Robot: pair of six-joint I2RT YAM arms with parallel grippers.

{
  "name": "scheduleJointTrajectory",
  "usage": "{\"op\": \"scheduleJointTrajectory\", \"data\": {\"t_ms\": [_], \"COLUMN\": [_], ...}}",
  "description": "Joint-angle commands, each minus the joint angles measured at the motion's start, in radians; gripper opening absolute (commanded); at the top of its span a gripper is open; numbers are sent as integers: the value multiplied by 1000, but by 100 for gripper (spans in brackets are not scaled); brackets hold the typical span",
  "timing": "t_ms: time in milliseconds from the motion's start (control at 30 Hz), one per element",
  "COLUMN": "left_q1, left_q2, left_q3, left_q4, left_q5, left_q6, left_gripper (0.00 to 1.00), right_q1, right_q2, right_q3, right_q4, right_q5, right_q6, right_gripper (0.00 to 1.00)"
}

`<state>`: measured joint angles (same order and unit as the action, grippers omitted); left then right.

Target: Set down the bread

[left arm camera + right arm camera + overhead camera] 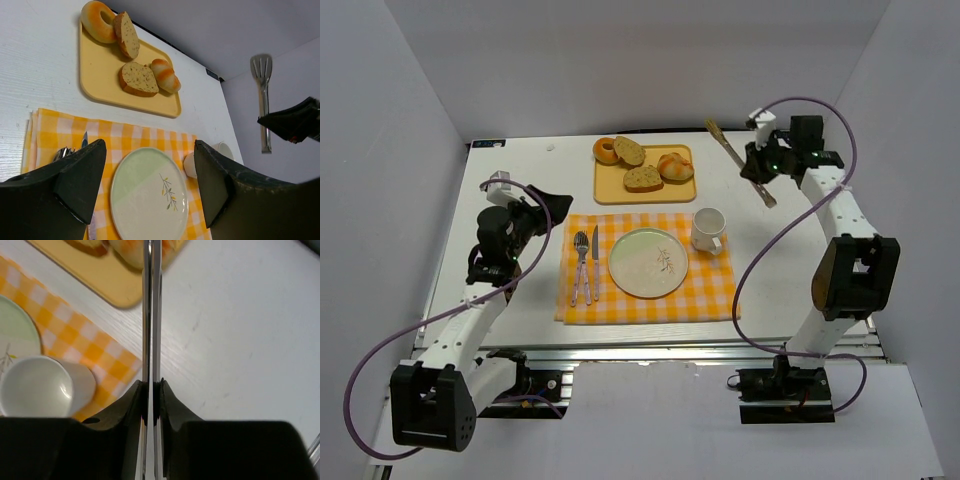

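Note:
The bread (643,179), a flat brown speckled slice with a darker crust, lies on the yellow tray (610,190) at the back of the table; it also shows in the left wrist view (138,79). The green-and-white plate (648,262) sits empty on the checked placemat; it also shows in the left wrist view (150,195). My right gripper (757,165) is shut on metal tongs (733,152), held in the air to the right of the tray; the tong arms (152,315) are pressed together between the jaws (152,387). My left gripper (552,205) is open and empty, raised left of the placemat (150,145).
The tray also holds a ring-shaped roll (607,150), a narrower oval slice (629,151) and a golden scored roll (675,167). A white mug (708,229) stands right of the plate. A fork (581,265) and knife (593,262) lie left of it on the yellow checked placemat (710,295).

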<state>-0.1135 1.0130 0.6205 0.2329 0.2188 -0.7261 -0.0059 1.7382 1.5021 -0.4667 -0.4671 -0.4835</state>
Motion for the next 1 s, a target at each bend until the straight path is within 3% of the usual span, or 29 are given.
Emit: {"op": "scheduleJointTrajectory", "data": {"t_ms": [0,233,467,967], "left_q1": [-2,-3,-3,-2], "left_q2": [-36,-63,-74,-40], "left_q3": [2,2,-4,1], "left_q4": [-18,-30,-35,-29], "left_q5": [-12,-22,-30,-26], "left_q6": [4,4,2,13], "left_gripper": [80,80,80,80], "right_q1": [87,234,325,388], "right_q2": [-8,84,138,230], "right_q3": [92,272,342,419], "right_q4": [-73,-118,-139,-153], "right_q5": [-74,-25,30,105], "right_q6": [-20,-70,-136,-225], "right_gripper": [22,30,35,44]}}
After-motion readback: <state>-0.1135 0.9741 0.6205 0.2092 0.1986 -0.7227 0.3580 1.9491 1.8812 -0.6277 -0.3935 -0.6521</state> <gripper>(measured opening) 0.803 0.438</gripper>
